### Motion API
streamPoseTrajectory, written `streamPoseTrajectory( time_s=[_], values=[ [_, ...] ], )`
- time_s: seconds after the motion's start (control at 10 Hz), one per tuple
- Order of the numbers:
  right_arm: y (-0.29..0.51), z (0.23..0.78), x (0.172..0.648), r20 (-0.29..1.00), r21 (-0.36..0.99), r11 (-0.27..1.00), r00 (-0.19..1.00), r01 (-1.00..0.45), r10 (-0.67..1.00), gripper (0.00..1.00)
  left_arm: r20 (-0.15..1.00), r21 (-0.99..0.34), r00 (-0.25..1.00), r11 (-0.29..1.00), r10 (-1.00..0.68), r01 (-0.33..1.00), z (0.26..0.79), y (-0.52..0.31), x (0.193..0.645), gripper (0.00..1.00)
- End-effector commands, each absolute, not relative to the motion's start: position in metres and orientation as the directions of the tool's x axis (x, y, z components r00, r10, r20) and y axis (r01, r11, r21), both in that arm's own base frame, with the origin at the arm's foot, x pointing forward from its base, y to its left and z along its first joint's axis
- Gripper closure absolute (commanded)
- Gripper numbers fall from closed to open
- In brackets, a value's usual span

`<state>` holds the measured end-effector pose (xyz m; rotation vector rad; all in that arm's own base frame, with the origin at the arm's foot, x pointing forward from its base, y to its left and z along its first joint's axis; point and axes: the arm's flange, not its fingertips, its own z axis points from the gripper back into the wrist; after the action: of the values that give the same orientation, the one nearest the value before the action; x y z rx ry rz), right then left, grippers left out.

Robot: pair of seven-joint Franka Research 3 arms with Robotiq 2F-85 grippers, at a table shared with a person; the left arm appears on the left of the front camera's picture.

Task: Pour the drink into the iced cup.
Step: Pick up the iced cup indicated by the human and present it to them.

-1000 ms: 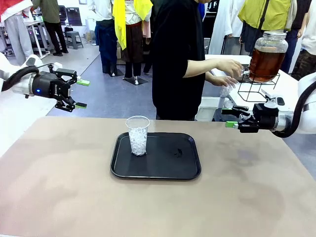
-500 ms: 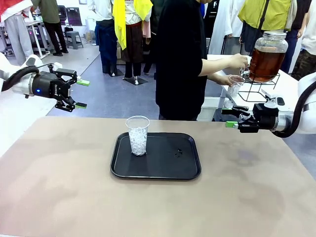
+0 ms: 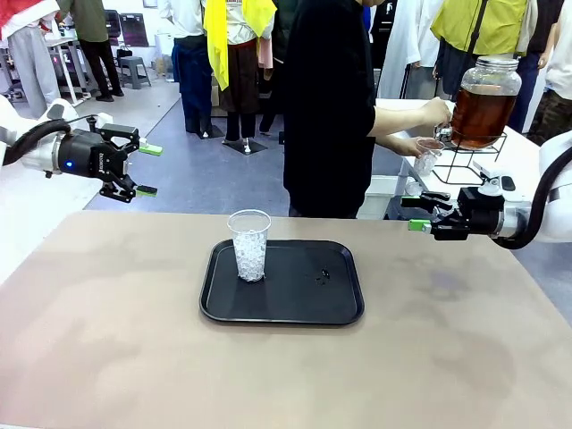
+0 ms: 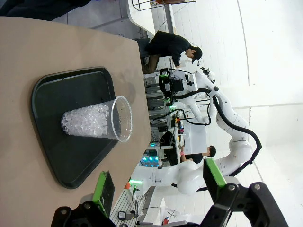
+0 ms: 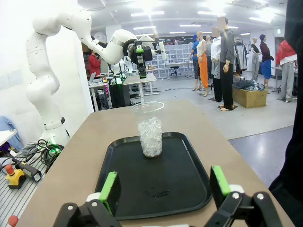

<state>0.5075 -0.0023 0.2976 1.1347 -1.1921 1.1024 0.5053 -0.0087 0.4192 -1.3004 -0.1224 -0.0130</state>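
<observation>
The iced cup (image 3: 249,246), clear plastic and half full of ice, stands upright at the back left of a black tray (image 3: 295,304). The brown drink fills a glass dispenser jar (image 3: 485,103) on a side table at the far right. There a person holds a small clear cup (image 3: 427,154) under its tap. My left gripper (image 3: 147,170) hovers open, high off the table's far left corner. My right gripper (image 3: 413,213) hangs open above the table's right far edge. The iced cup (image 4: 94,120) (image 5: 151,127) lies well ahead of both grippers (image 4: 158,182) (image 5: 164,188).
The tan table (image 3: 107,340) spreads wide around the tray (image 5: 123,175). A few dark specks lie on the tray's right half (image 3: 323,276). The jar sits on a black wire stand (image 3: 465,165). The person stands just beyond the far edge.
The person's hand has raised the small cup to the dispenser tap and holds it there. Both arms stay still with jaws open.
</observation>
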Motion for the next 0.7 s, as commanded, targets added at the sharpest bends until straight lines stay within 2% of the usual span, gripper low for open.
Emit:
streamPoseTrajectory(
  time_s=[0.0, 0.6],
  values=[
    [-0.0027, 0.3002, 0.5088, 0.998, 0.053, 0.112, 0.057, -0.992, 0.031, 0.0, 0.1, -0.959, 0.993, 0.27, 0.06, 0.081, 0.4197, -0.0089, 0.5035, 0.0],
    [-0.0027, 0.3002, 0.5088, 0.998, 0.053, 0.112, 0.057, -0.992, 0.031, 0.0, 0.1, -0.959, 0.993, 0.27, 0.06, 0.081, 0.4197, -0.0089, 0.5035, 0.0]
  ],
)
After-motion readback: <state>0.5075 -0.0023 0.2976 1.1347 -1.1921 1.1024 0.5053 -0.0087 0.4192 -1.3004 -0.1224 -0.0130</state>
